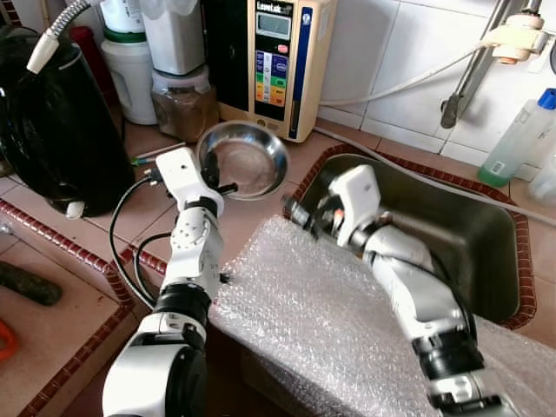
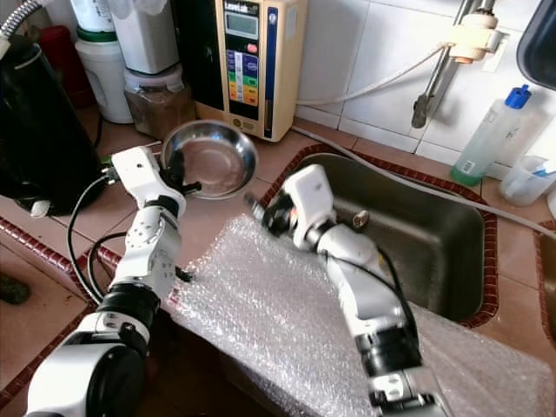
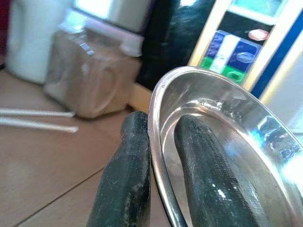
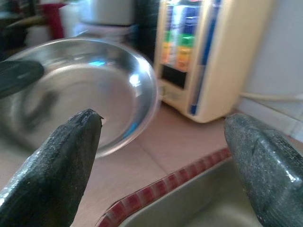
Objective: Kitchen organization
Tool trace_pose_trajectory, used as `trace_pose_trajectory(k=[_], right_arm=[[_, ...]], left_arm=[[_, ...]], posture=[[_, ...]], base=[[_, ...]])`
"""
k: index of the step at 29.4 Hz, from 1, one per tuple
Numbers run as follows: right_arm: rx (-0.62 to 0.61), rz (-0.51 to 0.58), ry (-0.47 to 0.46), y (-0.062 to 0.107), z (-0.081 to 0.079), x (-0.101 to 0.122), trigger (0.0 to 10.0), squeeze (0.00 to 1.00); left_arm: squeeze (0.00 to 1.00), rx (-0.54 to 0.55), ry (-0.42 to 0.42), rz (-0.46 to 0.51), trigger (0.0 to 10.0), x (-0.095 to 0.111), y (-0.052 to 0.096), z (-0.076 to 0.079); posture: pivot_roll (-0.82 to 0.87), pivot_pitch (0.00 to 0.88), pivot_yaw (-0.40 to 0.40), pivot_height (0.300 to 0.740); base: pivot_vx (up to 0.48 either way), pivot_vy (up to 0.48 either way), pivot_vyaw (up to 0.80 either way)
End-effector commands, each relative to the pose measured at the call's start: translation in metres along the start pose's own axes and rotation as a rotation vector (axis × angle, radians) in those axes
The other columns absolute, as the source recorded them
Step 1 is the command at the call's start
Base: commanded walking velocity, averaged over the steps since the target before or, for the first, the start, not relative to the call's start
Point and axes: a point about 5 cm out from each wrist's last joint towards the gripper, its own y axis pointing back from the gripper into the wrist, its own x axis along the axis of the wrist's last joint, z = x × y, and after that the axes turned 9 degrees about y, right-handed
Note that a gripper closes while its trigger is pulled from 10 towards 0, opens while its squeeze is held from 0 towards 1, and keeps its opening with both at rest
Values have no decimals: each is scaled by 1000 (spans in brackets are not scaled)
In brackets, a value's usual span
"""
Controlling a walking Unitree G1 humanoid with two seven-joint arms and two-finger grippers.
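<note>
Bubble wrap (image 1: 347,330) hid the near counter. The right gripper (image 4: 163,156), fingers spread wide, hovered at the sink (image 1: 469,234) rim. The left gripper (image 3: 161,175) pinched the steel bowl's (image 1: 246,159) rim, apparently tilted, left of the sink.

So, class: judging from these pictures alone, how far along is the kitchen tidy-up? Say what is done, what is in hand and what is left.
Done: the left tool has gripped the steel bowl by its rim, one finger inside, one outside. In hand: the bowl is held tilted above the counter, and the right tool waits open near the sink. Left: the bowl is not yet put away.
</note>
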Motion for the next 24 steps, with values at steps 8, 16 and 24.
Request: trace_pose_trajectory(k=[8, 16, 24], right_arm=[[-115, -26, -196, -11, 11, -4, 10000, 0], [-140, -37, -278, -14, 12, -8, 8353, 0], [-211, -90, -333, -12, 21, -19, 0, 0]], left_arm=[[0, -183, -1, 48, 0, 2, 4, 30], [0, -274, 27, 42, 0, -4, 11, 47], [0, -308, 53, 47, 0, -4, 14, 51]], posture=[[52, 0, -24, 740], [52, 0, -30, 740], [52, 0, -32, 740]], base=[[0, 0, 0], [0, 0, 0], [0, 0, 0]])
